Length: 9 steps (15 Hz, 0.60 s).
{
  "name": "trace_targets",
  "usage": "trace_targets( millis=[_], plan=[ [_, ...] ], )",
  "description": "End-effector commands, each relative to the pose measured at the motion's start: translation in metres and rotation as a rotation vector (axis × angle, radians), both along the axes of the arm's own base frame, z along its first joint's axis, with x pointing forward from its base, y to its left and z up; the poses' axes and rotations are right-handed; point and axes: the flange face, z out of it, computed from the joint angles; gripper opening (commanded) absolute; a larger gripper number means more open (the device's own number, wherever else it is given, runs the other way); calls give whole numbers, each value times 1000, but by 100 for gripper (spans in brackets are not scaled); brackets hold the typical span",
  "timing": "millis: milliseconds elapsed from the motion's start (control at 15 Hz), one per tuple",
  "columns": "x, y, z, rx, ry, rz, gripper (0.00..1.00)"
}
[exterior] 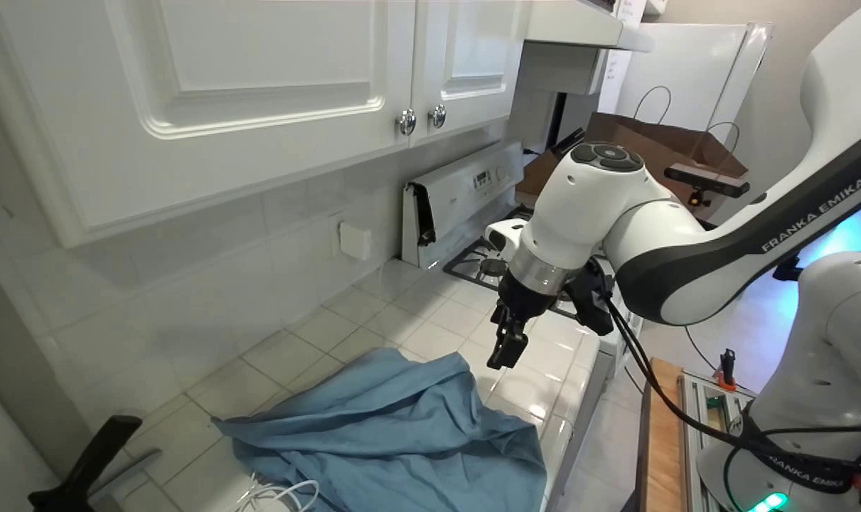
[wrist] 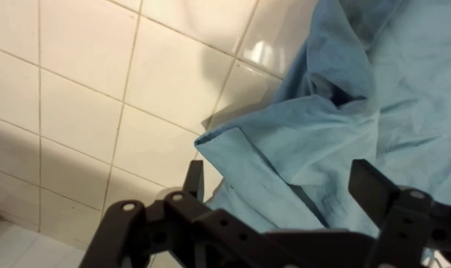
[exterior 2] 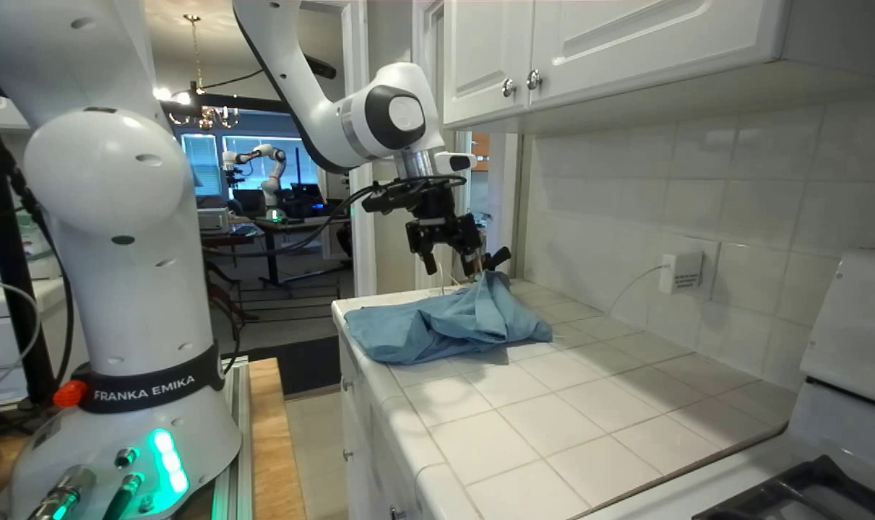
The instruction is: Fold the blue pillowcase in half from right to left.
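Observation:
The blue pillowcase (exterior: pixel 402 441) lies crumpled on the tiled counter, with raised folds and a peak. It also shows in an exterior view (exterior 2: pixel 437 328) near the counter's end. In the wrist view the pillowcase (wrist: pixel 314 137) fills the right side, with a folded hem corner pointing left. My gripper (exterior: pixel 507 352) points down above the counter, by the pillowcase's edge. Its fingers are spread apart in an exterior view (exterior 2: pixel 449 266). In the wrist view the gripper (wrist: pixel 279 180) is open and empty, with cloth visible below and between its fingers. No contact with the cloth is visible.
The white tiled counter (exterior 2: pixel 509 433) runs to a stove (exterior: pixel 483 263). A white cable (exterior: pixel 274 494) lies beside the cloth. A black-handled tool (exterior: pixel 92 455) is near the counter's far end. White cabinets (exterior: pixel 274 78) hang above, and a plug (exterior 2: pixel 681 271) sticks out from the tiled wall.

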Motion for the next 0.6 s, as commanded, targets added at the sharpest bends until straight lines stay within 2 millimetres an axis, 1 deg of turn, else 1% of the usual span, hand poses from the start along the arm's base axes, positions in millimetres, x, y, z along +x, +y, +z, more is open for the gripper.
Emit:
trace_targets(
  millis=[0,133,267,533],
  plan=[
    [-4,-16,-11,-22,111,25,100],
    [-8,-19,-21,-50,160,42,100],
    [-13,-24,-24,-118,192,19,100],
    [-12,-30,-31,-229,232,40,100]
  ],
)
